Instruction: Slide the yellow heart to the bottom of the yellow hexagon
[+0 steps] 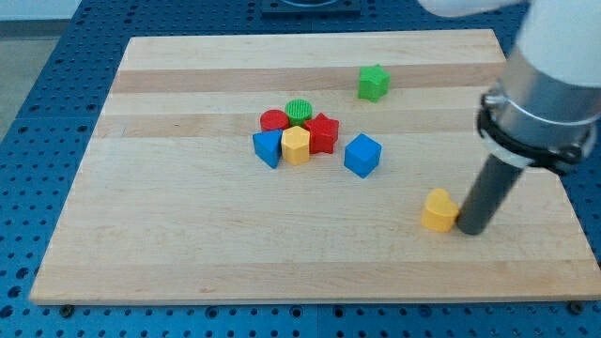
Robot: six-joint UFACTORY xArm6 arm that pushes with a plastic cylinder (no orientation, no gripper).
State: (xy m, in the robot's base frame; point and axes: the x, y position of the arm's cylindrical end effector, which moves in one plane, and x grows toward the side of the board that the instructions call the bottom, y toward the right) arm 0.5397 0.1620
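Note:
The yellow heart (pixel 439 210) lies on the wooden board at the view's lower right. My tip (pixel 470 231) stands just to its right, touching or nearly touching it. The yellow hexagon (pixel 297 145) sits in a tight cluster near the board's middle, well to the upper left of the heart. Around it are a blue block (pixel 268 147) on its left, a red star-like block (pixel 323 132) on its right, a red cylinder (pixel 274 120) and a green cylinder (pixel 299 111) above it.
A blue cube (pixel 362 155) sits alone between the cluster and the heart. A green star (pixel 373 83) lies near the board's top. The wooden board (pixel 169 244) rests on a blue perforated table. The arm's grey and white body (pixel 545 94) overhangs the right edge.

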